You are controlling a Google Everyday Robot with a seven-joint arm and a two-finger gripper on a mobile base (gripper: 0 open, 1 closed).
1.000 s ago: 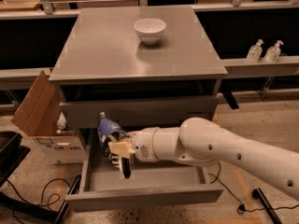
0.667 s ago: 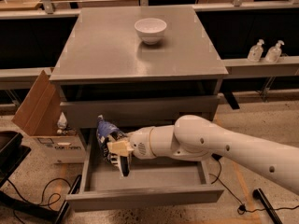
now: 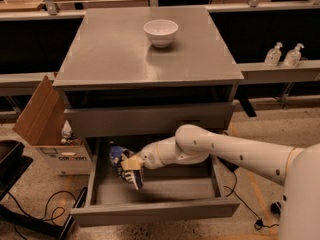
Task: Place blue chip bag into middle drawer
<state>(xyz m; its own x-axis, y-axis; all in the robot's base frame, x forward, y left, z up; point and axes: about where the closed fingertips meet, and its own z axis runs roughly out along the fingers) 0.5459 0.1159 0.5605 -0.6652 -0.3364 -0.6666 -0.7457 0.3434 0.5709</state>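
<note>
Jaws of the gripper (image 3: 131, 165) pinch the blue chip bag (image 3: 118, 155) low inside the open middle drawer (image 3: 150, 211), so only letting go seems left

You had the tan hand (image 3: 131, 163) clamped on the blue chip bag (image 3: 119, 155), dark blue with white patches, inside the plain grey middle drawer (image 3: 155, 210). Your arm (image 3: 225, 149) was off-white with small dark dots. White bowl (image 3: 160, 32) sat on a plain grey surface (image 3: 115, 54). Cardboard box (image 3: 37, 111) was brown. The floor (image 3: 40, 184) was speckled beige.
</note>
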